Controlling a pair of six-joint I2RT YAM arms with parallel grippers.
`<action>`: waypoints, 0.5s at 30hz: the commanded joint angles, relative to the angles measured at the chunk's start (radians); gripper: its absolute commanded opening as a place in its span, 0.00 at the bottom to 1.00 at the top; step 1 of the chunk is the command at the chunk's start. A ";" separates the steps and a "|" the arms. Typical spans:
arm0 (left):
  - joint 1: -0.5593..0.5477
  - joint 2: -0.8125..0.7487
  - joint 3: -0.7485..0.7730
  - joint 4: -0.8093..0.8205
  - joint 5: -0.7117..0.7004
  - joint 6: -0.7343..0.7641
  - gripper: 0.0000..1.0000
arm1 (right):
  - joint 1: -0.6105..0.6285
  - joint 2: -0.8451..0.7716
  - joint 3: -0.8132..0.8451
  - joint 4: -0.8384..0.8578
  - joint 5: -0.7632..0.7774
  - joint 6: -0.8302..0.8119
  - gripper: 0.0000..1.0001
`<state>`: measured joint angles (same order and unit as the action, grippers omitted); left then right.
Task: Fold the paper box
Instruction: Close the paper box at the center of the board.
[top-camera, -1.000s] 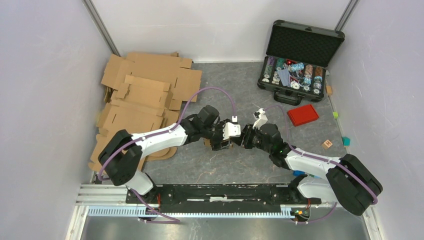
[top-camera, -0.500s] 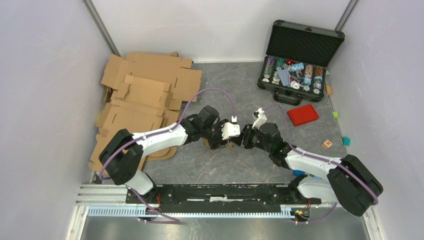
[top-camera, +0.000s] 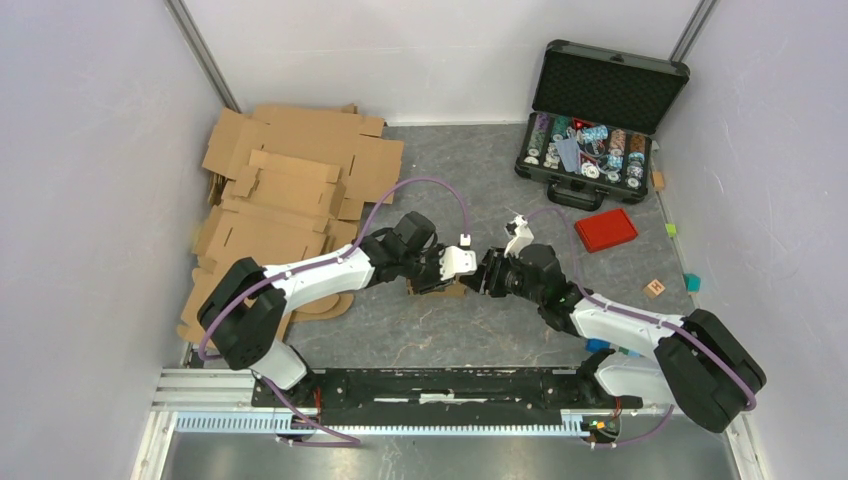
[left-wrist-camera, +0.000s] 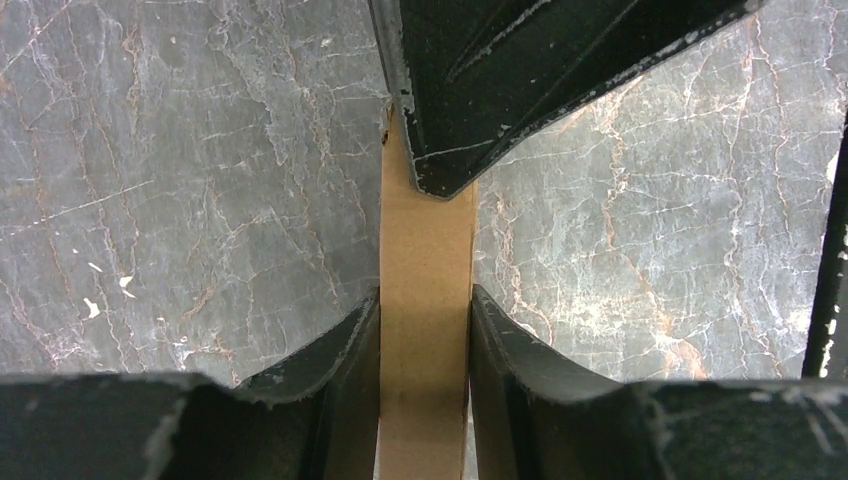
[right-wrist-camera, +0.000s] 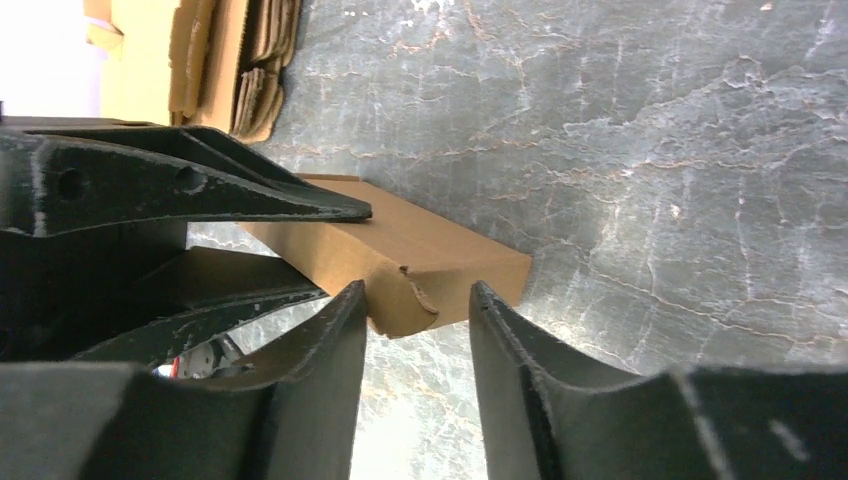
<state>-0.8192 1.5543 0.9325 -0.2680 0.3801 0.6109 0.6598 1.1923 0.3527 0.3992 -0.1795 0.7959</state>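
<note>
The paper box (top-camera: 441, 289) is a small flat brown cardboard piece between the two grippers at the table's middle. My left gripper (top-camera: 447, 273) is shut on it. In the left wrist view the box (left-wrist-camera: 425, 260) runs as a narrow strip between both fingers (left-wrist-camera: 345, 350), with the left gripper (left-wrist-camera: 425, 297) closed on its sides. My right gripper (top-camera: 487, 272) faces the left one, jaws apart. In the right wrist view the box's torn end (right-wrist-camera: 420, 255) sits just at the tips of the open right gripper (right-wrist-camera: 415, 292), and a finger of the left gripper (right-wrist-camera: 200, 190) lies over the box.
A pile of large brown cardboard sheets (top-camera: 290, 190) fills the back left. An open black case (top-camera: 595, 120) of chips stands at the back right, with a red lid (top-camera: 605, 230) in front of it. Small cubes (top-camera: 655, 288) lie near the right wall.
The left wrist has turned a little and drawn slightly left with the box. The right gripper has stayed in place, opening at the box's end.
</note>
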 joint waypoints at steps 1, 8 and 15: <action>0.005 -0.032 0.029 -0.017 0.051 0.032 0.27 | -0.014 -0.011 0.044 -0.065 0.003 -0.057 0.54; 0.005 -0.017 0.038 0.010 0.045 -0.025 0.26 | -0.030 -0.054 0.068 -0.124 0.024 -0.101 0.75; 0.005 0.018 0.020 0.154 -0.039 -0.193 0.26 | -0.043 -0.101 0.109 -0.194 0.022 -0.255 0.85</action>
<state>-0.8192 1.5543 0.9340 -0.2398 0.3893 0.5461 0.6250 1.1370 0.3965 0.2497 -0.1741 0.6685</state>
